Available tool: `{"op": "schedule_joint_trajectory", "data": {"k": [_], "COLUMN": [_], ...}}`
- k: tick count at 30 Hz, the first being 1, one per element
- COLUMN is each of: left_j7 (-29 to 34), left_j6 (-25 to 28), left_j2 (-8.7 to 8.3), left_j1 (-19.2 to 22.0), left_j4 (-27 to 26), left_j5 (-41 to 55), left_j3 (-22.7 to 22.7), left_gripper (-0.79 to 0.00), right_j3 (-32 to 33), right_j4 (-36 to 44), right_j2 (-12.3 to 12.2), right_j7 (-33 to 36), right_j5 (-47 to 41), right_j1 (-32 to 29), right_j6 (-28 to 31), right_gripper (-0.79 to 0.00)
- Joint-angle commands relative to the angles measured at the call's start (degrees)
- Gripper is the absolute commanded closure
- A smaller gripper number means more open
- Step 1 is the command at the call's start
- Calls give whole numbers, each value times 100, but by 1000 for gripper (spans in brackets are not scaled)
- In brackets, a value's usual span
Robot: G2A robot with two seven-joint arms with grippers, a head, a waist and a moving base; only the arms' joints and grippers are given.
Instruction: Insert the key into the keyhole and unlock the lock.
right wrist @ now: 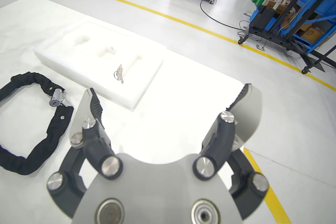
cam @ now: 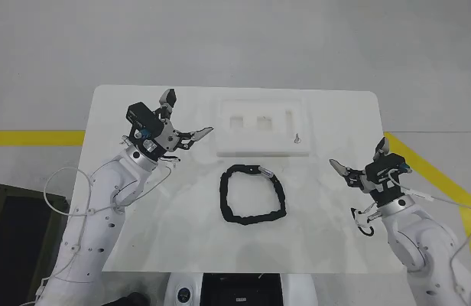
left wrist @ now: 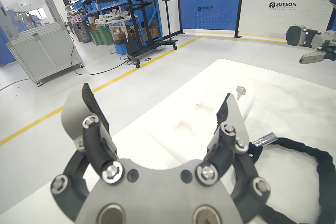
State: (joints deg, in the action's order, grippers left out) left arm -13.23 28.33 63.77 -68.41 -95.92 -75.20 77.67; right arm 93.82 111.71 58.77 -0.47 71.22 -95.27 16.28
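Observation:
A black fabric-covered chain lock (cam: 252,193) lies looped at the table's middle, its silver cylinder (cam: 256,170) with the keyhole (right wrist: 54,103) at the far side of the loop. A small silver key (cam: 296,139) rests on the white foam tray (cam: 262,145) behind it. The key (right wrist: 120,73) also shows in the right wrist view, and the key (left wrist: 240,91) in the left wrist view. My left gripper (cam: 191,115) hovers open at the table's left, near the tray's corner. At the table's right edge my right gripper (cam: 361,156) is open and holds nothing.
The foam tray (right wrist: 147,62) has several shallow cut-outs, and the key lies on its right part. The white table (cam: 144,229) has bare room at the front and on both sides of the chain. A yellow floor line runs past the table's edges.

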Motion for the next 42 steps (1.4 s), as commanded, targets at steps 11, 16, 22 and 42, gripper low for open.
{"op": "schedule_joint_trajectory", "data": {"k": [11, 16, 22, 42], "left_j7": [36, 185, 374, -1295], "left_j6": [73, 767, 2020, 2967], "left_j2": [-2, -15, -20, 165], "left_j1": [1, 145, 675, 3103], "left_j4": [-28, 5, 299, 2311], "left_j5": [-53, -211, -638, -2338], "left_j3": [-36, -272, -786, -3961], "left_gripper": [-785, -785, -785, -785], "right_j3": [0, 0, 0, 0], "right_j4": [0, 0, 0, 0], "right_j2": [0, 0, 0, 0], "right_j7": [0, 0, 0, 0], "right_j5": [0, 0, 0, 0], "right_j1": [0, 0, 0, 0], "right_j6": [0, 0, 0, 0], "right_gripper": [-785, -785, -785, -785]}}
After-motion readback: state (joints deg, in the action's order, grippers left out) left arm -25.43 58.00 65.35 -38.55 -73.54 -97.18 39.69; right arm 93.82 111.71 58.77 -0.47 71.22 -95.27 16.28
